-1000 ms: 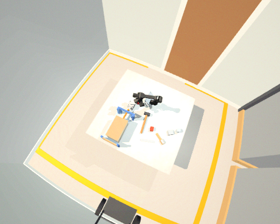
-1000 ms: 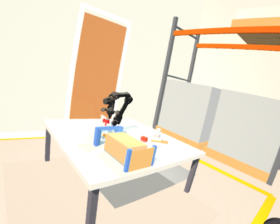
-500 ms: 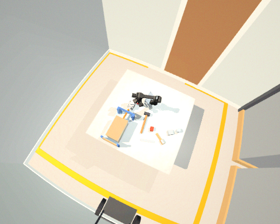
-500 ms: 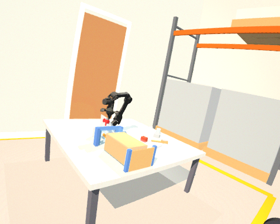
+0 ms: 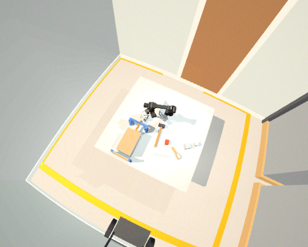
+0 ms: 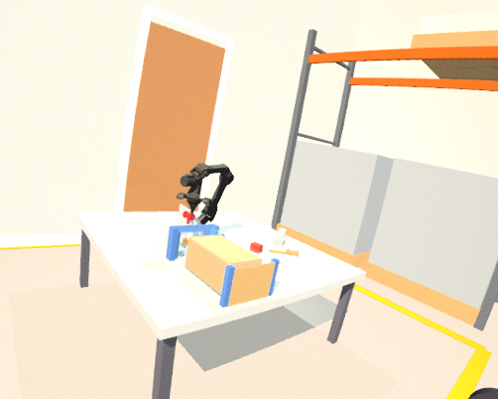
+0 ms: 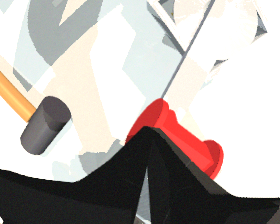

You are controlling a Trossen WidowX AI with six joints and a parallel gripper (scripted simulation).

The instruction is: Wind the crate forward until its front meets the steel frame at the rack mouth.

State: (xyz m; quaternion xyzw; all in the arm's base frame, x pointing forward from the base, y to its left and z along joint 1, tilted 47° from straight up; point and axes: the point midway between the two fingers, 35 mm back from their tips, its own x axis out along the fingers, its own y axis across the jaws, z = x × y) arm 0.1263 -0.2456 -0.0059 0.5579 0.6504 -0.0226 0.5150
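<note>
brown door (image 5: 235,40) (image 6: 174,119), hammer (image 5: 158,135) (image 7: 46,125) on tbl, sm. red block (image 5: 167,142) (image 6: 256,247)

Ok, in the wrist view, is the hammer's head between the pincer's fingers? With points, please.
No, the hammer's dark head (image 5: 162,125) (image 7: 45,125) lies off to the left of the closed pincer (image 7: 149,133), with pale bench surface showing between them.
</note>
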